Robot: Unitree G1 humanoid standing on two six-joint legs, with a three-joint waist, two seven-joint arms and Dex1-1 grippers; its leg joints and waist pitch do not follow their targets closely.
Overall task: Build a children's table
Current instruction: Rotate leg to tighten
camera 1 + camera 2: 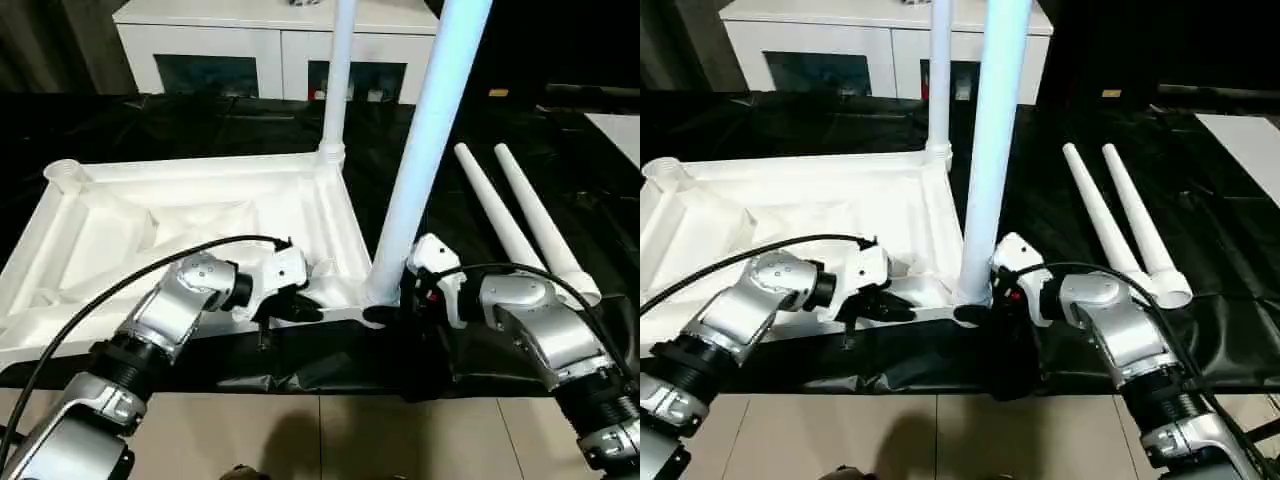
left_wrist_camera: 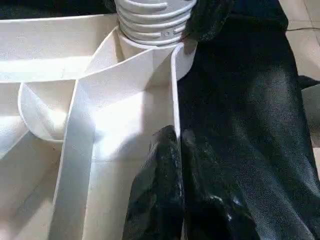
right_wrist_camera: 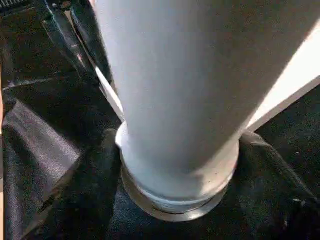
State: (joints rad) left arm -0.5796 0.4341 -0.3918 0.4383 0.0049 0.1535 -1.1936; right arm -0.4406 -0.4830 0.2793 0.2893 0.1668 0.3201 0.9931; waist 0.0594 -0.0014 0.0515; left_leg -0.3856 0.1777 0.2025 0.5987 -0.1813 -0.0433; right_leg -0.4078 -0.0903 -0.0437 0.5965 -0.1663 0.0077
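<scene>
Cabinet (image 1: 270, 50) of white panels with dark glass doors stands behind the upturned ribbed white plastic tabletop (image 1: 190, 215) on black sheeting (image 1: 200, 120). Left end effector (image 2: 175, 190) pinches the tabletop's rim; right end effector (image 1: 392, 312) grips a tapered white tube leg (image 1: 420, 160) upright in the near corner socket. Two spare legs (image 1: 520, 215) lie beside.
</scene>
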